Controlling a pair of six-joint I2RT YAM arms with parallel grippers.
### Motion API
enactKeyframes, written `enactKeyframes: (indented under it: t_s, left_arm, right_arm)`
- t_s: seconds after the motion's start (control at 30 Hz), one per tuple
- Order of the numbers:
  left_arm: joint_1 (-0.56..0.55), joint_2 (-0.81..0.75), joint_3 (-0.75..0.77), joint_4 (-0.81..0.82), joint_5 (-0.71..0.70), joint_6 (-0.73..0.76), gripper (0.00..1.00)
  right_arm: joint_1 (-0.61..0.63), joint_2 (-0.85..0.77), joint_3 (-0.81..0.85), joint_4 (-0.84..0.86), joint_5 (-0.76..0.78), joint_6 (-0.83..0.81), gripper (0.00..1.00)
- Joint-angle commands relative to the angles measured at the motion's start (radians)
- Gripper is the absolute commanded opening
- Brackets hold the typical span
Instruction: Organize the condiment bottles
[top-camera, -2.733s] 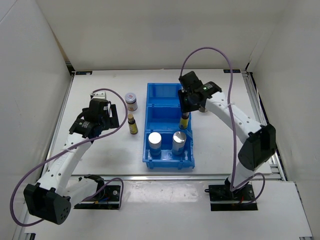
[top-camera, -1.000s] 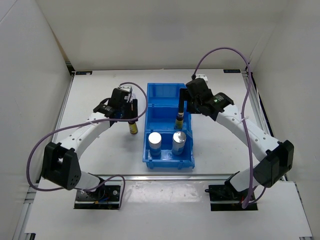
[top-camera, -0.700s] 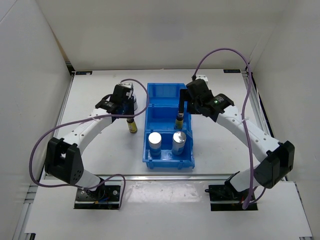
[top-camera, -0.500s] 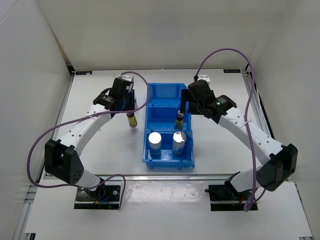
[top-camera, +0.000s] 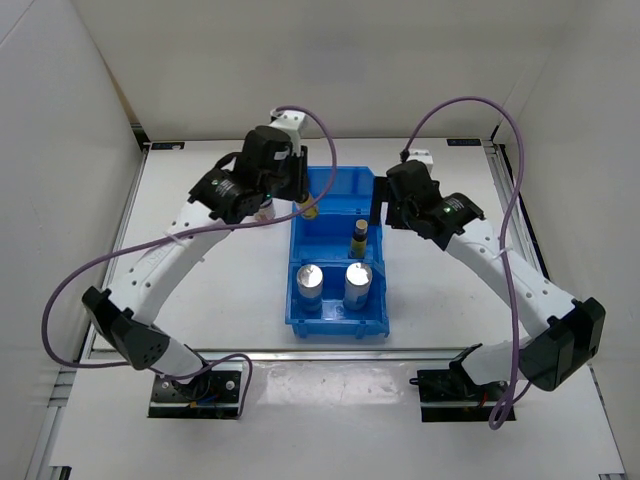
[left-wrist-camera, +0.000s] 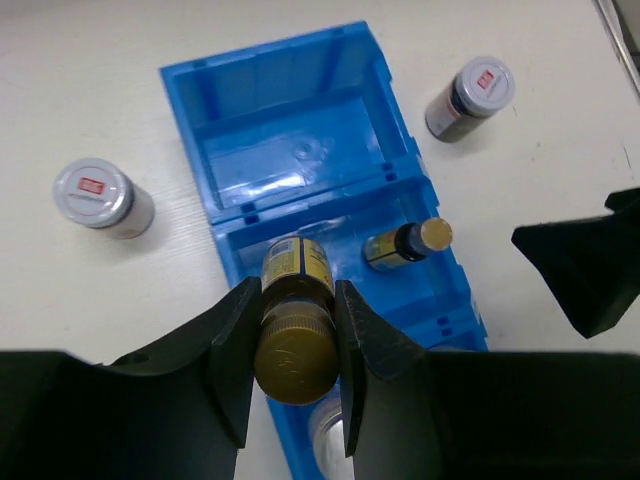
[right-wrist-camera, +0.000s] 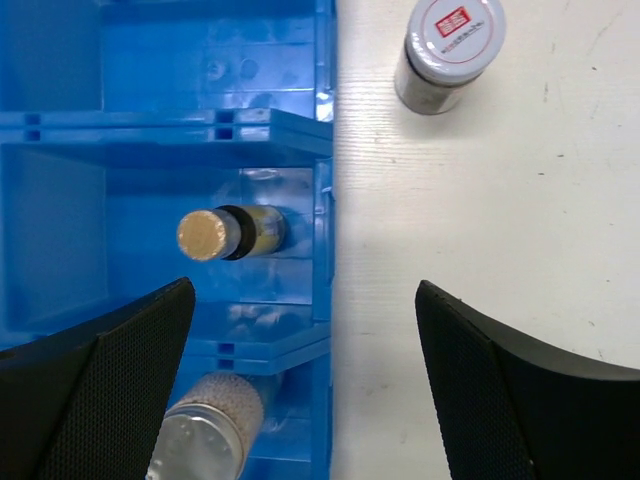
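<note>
Got the left hand (left-wrist-camera: 297, 295) shut tight on one slim dark bottle (left-wrist-camera: 293, 345), tan cap facing the wrist camera and yellow label poking out past the fingertips. Got both fingers (left-wrist-camera: 232, 350) pressed against its sides, no gap. Holding it up in the air over the blue bin (left-wrist-camera: 290, 130), roughly above the left part where the far and middle compartments meet. Can't pin down the exact compartment from these angles.

Below that hand and a bit to its right, got the second slim bottle (left-wrist-camera: 405, 245) standing in the middle compartment, over on the right side close to the bin wall. Not touching the held one.

Got the right hand (right-wrist-camera: 302, 300) spread wide with nothing in it. Hovering over the bin's right wall, with that second slim bottle down in the bin just ahead of the finger on its left.

Back behind both hands, toward the arm bases, got the first silver-topped cylinder (top-camera: 309, 280) and the second silver-topped cylinder (top-camera: 358, 280) parked side by side in the near compartment. Can see one of them peeking out right beside the right hand's left finger in its wrist view.

Out on the worktop (right-wrist-camera: 500, 200), got a grey-lidded jar either side of the bin. Spotted the first jar (left-wrist-camera: 100, 195) off to the left of the left hand, beside the far compartment but apart from it. Spotted the other jar (right-wrist-camera: 450, 45) ahead of the right hand and to its right, near the bin's far end, not touching.
</note>
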Motion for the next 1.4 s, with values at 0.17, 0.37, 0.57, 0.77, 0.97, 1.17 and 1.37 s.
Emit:
enactKeyframes:
  t_s: [0.17, 0.37, 0.57, 0.77, 0.97, 1.17, 1.37]
  left_arm:
    - [-0.055, 0.159, -0.051, 0.047, -0.01, -0.024, 0.11]
    - [-0.066, 0.235, -0.102, 0.086, -0.01, -0.033, 0.11]
    - [-0.066, 0.27, -0.111, 0.097, -0.03, -0.033, 0.16]
    - [-0.066, 0.279, -0.145, 0.106, -0.069, -0.051, 0.42]
    - [-0.066, 0.279, -0.165, 0.106, -0.08, -0.061, 0.65]
    - [-0.066, 0.27, -0.165, 0.106, -0.1, -0.061, 0.79]
    - [-0.066, 0.226, -0.122, 0.106, -0.119, -0.033, 1.0]
  right_arm:
    - [-0.063, -0.069, -0.019, -0.016, 0.016, 0.013, 0.94]
    - [-0.072, -0.089, -0.039, -0.016, -0.004, 0.094, 0.95]
    - [-0.052, -0.089, -0.089, -0.007, 0.029, 0.128, 0.95]
    - [-0.052, -0.089, -0.108, 0.011, 0.028, 0.128, 0.95]
    - [-0.052, -0.079, -0.117, 0.021, 0.017, 0.128, 0.95]
    - [-0.052, -0.079, -0.117, 0.021, 0.017, 0.119, 0.96]
    - [-0.052, -0.079, -0.117, 0.021, 0.017, 0.119, 0.96]
